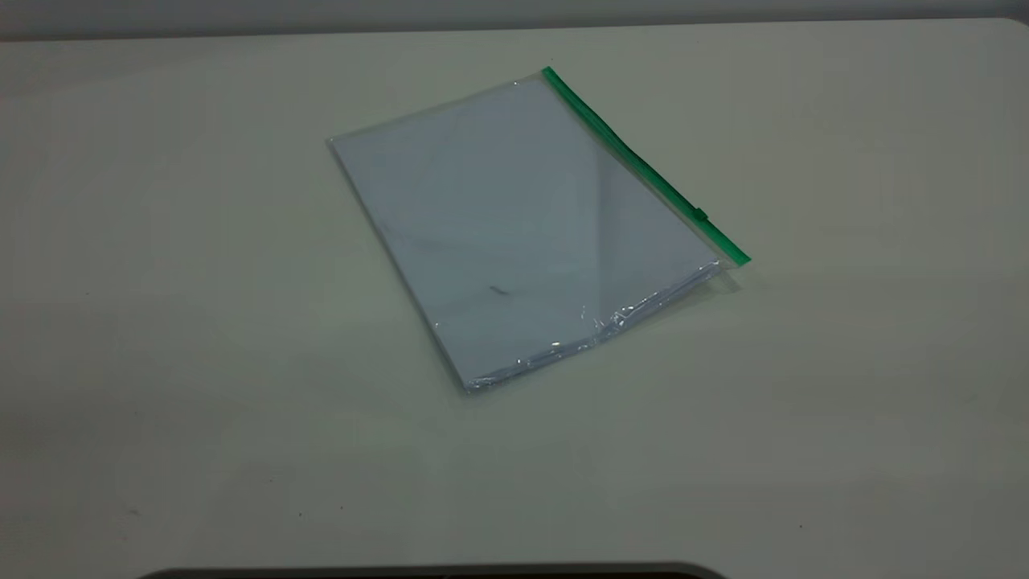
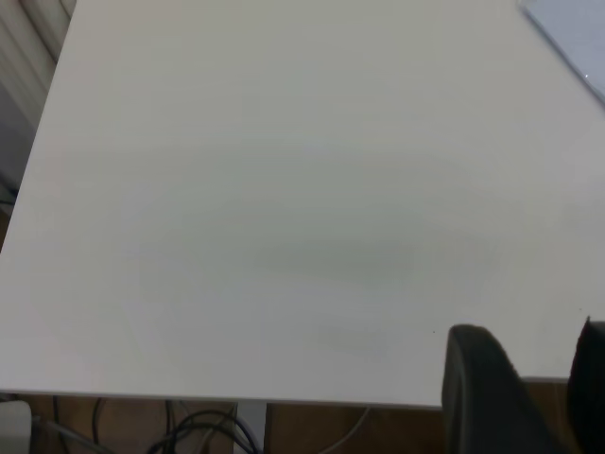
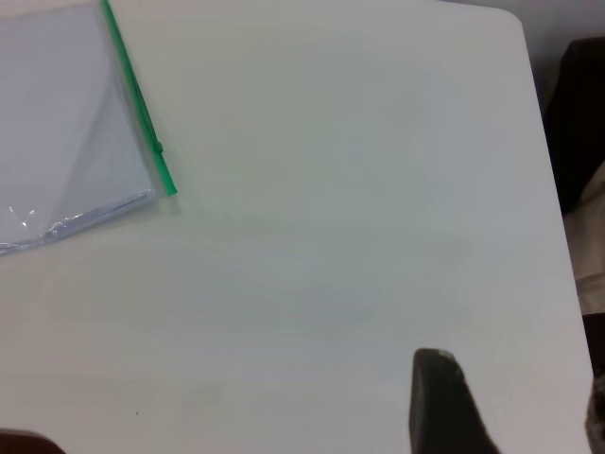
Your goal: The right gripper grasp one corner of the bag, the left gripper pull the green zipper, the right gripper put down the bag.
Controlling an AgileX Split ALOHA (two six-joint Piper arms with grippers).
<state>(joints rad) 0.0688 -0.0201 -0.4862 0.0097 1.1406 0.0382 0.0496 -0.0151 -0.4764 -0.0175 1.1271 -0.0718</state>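
Observation:
The bag [image 1: 514, 233] lies flat on the white table [image 1: 161, 338], clear plastic over white paper sheets. The green zipper [image 1: 635, 157] runs along its right edge, with the small slider tab [image 1: 701, 215] near the front end. No gripper shows in the exterior view. My left gripper [image 2: 531, 331] is open and empty over the table's edge, far from the bag's corner [image 2: 577, 33]. My right gripper [image 3: 518, 369] is open and empty, with one finger [image 3: 440, 402] showing. It is well away from the bag [image 3: 66, 123] and the green zipper [image 3: 137, 104].
The table's edge [image 2: 236, 397] shows in the left wrist view, with cables below it. The table's rounded corner [image 3: 515, 24] and a dark object [image 3: 581, 123] beyond it show in the right wrist view. A dark rim [image 1: 434, 572] lies along the front.

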